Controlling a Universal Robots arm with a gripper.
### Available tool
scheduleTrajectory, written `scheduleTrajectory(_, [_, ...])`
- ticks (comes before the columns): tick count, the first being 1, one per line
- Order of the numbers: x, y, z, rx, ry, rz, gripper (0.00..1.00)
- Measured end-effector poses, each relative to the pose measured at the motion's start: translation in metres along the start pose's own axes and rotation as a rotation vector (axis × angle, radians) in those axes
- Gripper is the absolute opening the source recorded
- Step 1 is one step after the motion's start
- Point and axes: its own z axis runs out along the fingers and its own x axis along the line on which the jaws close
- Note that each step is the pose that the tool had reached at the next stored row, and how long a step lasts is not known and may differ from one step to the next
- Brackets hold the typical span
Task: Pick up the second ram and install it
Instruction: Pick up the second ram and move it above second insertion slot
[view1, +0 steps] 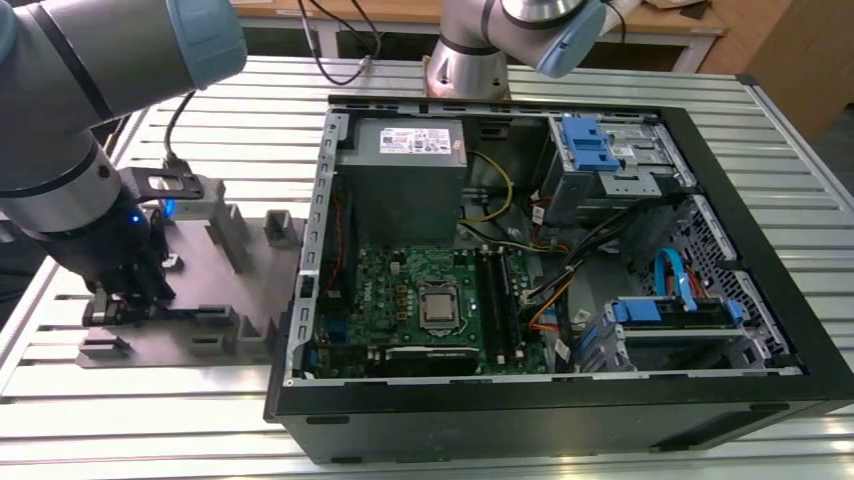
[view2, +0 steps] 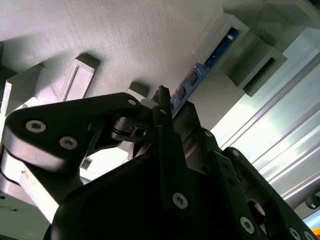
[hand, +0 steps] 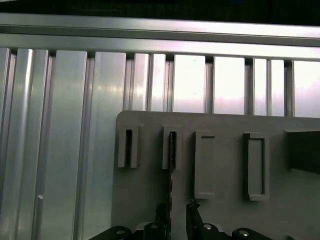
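While the open computer case (view1: 561, 420) sits well apart on the exterior view's right, grey holder blocks (hand: 129, 147) crowd the fixture plate (view1: 200, 270) around the second ram (view2: 196, 74), a thin blue board standing on edge in one slot; the gripper (hand: 176, 212) straddles it, fingers (hand: 192, 210) apart.

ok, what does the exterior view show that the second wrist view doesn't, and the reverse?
Exterior view: the open computer case, its motherboard and grey power supply.
Second wrist view: the second ram, standing on edge in a slotted holder.
Both: the gripper low over the grey fixture plate on the ribbed metal table.
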Motion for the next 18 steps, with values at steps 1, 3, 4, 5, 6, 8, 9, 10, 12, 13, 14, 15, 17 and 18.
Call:
scheduleTrajectory(1, [0.0001, -0.0001, 0.0020, 0.0000, 0.0000, 0.000, 0.30])
scheduleTrajectory(3, [0.0003, -0.0002, 0.0055, 0.0001, 0.0000, 0.000, 0.30])
scheduleTrajectory(4, [0.0003, -0.0002, 0.0066, 0.0000, 0.0000, 0.000, 0.30])
scheduleTrajectory(5, [0.0004, -0.0003, 0.0069, 0.0000, 0.0000, 0.000, 0.30])
scheduleTrajectory(6, [0.0004, -0.0002, 0.0069, -0.0002, 0.0002, 0.000, 0.30])
scheduleTrajectory(8, [0.0004, -0.0003, 0.0072, -0.0001, 0.0001, 0.000, 0.30])
scheduleTrajectory(9, [0.0004, -0.0003, 0.0073, 0.0000, 0.0000, 0.000, 0.30])
scheduleTrajectory(10, [0.0004, -0.0003, 0.0074, 0.0000, 0.0001, 0.000, 0.30])
scheduleTrajectory(12, [0.0004, -0.0003, 0.0076, 0.0000, 0.0000, 0.000, 0.22])
scheduleTrajectory(13, [0.0004, -0.0003, 0.0077, 0.0000, 0.0001, 0.000, 0.22])
scheduleTrajectory(14, [0.0004, -0.0003, 0.0078, 0.0000, 0.0000, 0.000, 0.16])
scheduleTrajectory(15, [0.0004, -0.0003, 0.0079, 0.0000, 0.0001, 0.000, 0.16])
scheduleTrajectory(17, [0.0004, -0.0003, 0.0081, 0.0000, 0.0000, 0.000, 0.14])
scheduleTrajectory(18, [0.0004, -0.0003, 0.0082, 0.0000, 0.0001, 0.000, 0.14])
